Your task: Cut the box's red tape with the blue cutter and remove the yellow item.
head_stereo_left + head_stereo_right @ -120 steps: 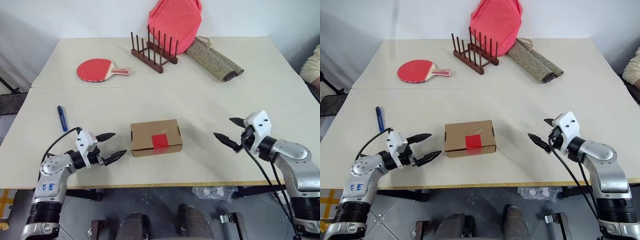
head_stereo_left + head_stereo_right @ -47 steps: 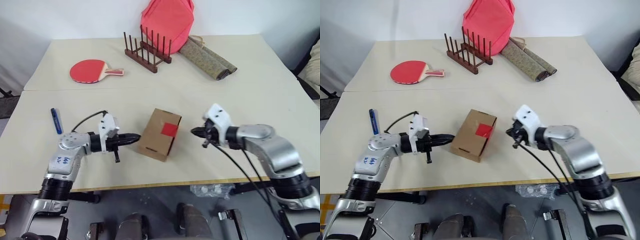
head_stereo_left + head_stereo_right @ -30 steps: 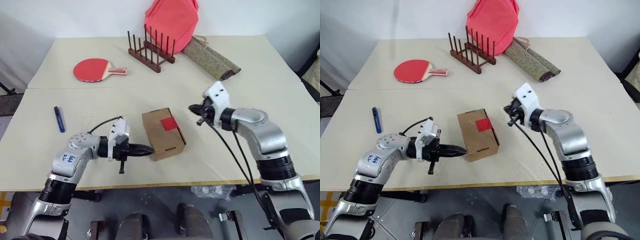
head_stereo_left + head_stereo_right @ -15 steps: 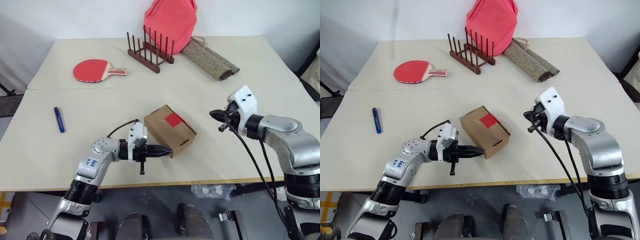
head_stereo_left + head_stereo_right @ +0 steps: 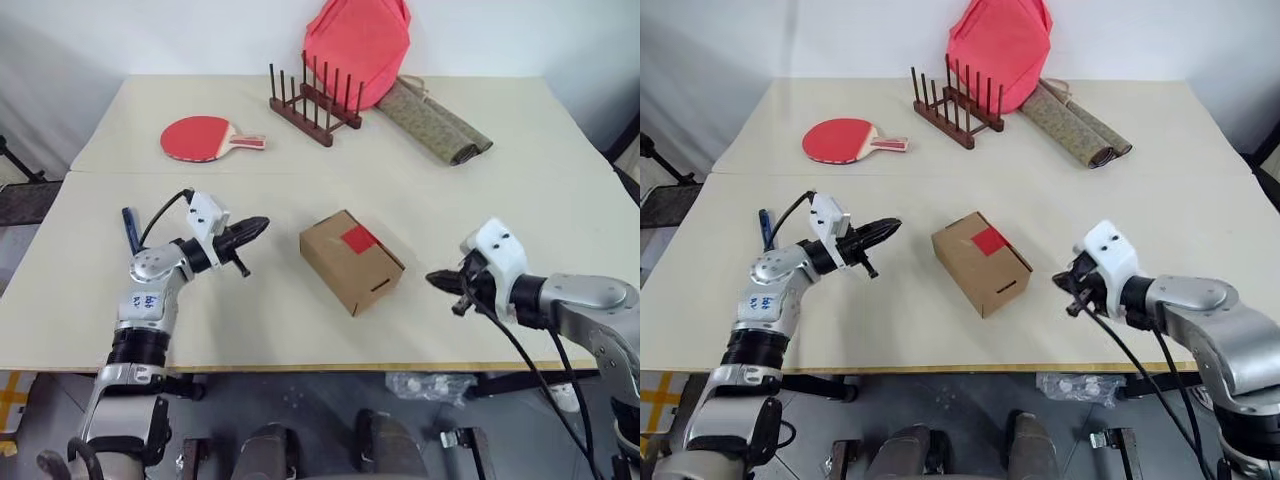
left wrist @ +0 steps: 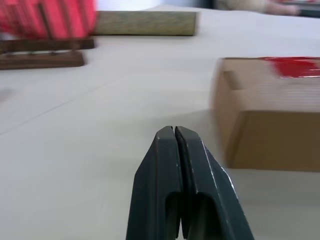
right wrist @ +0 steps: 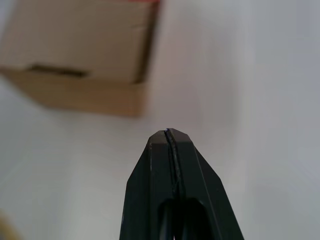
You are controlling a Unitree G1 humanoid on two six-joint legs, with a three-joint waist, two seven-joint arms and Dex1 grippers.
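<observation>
In the left eye view the small brown corrugated cardboard box (image 5: 351, 260) sits skewed near the middle of the cream tabletop (image 5: 300, 190), its bright red square of tape (image 5: 360, 238) on the lid, toward the 1 o'clock corner. The slim dark-blue pen-like cutter (image 5: 130, 230) lies flat at the box's 9 o'clock, well apart from it, just beside the left arm's elbow side. The left gripper (image 5: 255, 226) has its black fingers pressed together, empty, hovering between cutter and box; the right gripper (image 5: 436, 278), likewise pinched closed on nothing, hangs at the box's 3 o'clock, apart from it. The yellow item cannot be seen; presumably it is inside the sealed carton. The right eye view gives the same layout, with a red table-tennis paddle (image 5: 835, 139), a wooden peg rack (image 5: 953, 105) and a red-pink bag (image 5: 997, 45) far off at 12 o'clock, out of the way. In the left wrist view the closed fingers (image 6: 172, 170) point at bare table, past the left of the box, not at the cutter. In the right wrist view the closed fingers (image 7: 167, 160) point down past the box's near corner. The step in hand looks like turning and placing the box: the left gripper should keep its fingers shut and move toward the box, away from the cutter.
</observation>
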